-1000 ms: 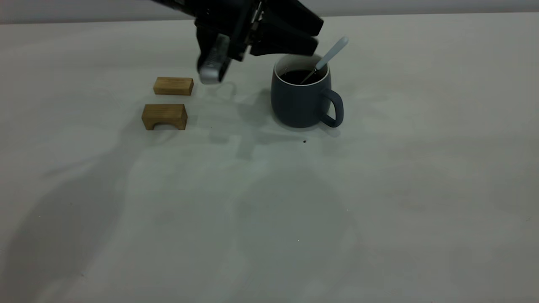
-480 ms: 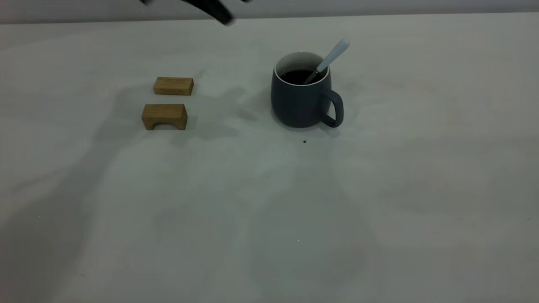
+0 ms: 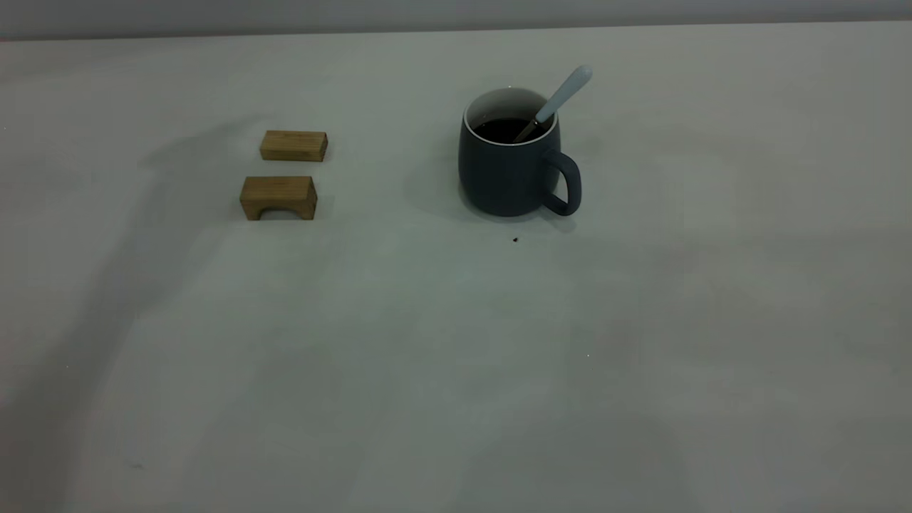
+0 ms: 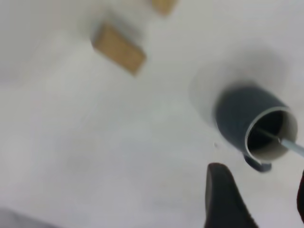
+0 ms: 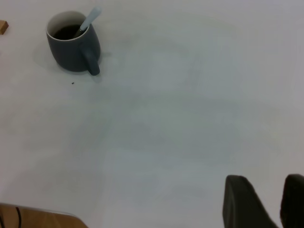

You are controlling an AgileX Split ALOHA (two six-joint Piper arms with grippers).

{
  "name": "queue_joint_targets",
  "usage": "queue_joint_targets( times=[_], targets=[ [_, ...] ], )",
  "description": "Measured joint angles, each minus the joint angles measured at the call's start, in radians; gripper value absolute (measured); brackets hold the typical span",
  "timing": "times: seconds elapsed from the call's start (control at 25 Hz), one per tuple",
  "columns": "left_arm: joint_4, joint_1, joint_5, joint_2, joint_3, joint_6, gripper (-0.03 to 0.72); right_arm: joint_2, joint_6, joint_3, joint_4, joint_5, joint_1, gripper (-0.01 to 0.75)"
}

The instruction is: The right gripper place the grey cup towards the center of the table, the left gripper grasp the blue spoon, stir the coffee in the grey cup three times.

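Left gripper (image 4: 256, 199) gone from ext. view; a sec ago hung just above and beside the cup (image 3: 509, 160), half a sec ago only a dark tip at the top edge, now nothing; pulled up and away. Seen now only in own wrist view, high over the table (image 3: 456, 356), cup below and a bit off; jaws apart, nothing between them.

Spoon (image 3: 559, 100) left behind; bowl down in the coffee (image 3: 502, 130), handle leaning on the cup rim on the handle side, poking up and out; same lean as a sec ago, so let go cleanly, not dragged. Cup upright, same spot as before, loop handle toward the right side; no spill seen round the base, just one tiny dark speck on the table in front of the cup.

Two wooden blocks (image 3: 293, 145) well to the left of the cup, unmoved; not part of the job.

Right gripper (image 5: 263, 202) parked far from the cup, seen only in its own wrist view; jaws apart w/ a gap, empty.

Meaning, as a guess: cup placed, spoon in the coffee, both arms backed off; looks like stirring done or broken off; count of three can't be checked from this. If done, nothing left but retreat to rest. If not, left arm would need to come back down on the spoon handle above the cup rim.
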Motion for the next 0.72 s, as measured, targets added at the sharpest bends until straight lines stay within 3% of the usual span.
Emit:
queue_joint_targets(
  times=[0.32,0.72],
  targets=[
    [0.105,-0.008,0.0,-0.177,0.145,0.439,0.444,0.0,0.0,0.0,0.0,0.0,0.0,0.239],
    [0.449,-0.008,0.0,-0.452,0.481,0.352,0.444,0.0,0.0,0.0,0.0,0.0,0.0,0.239]
  ],
)
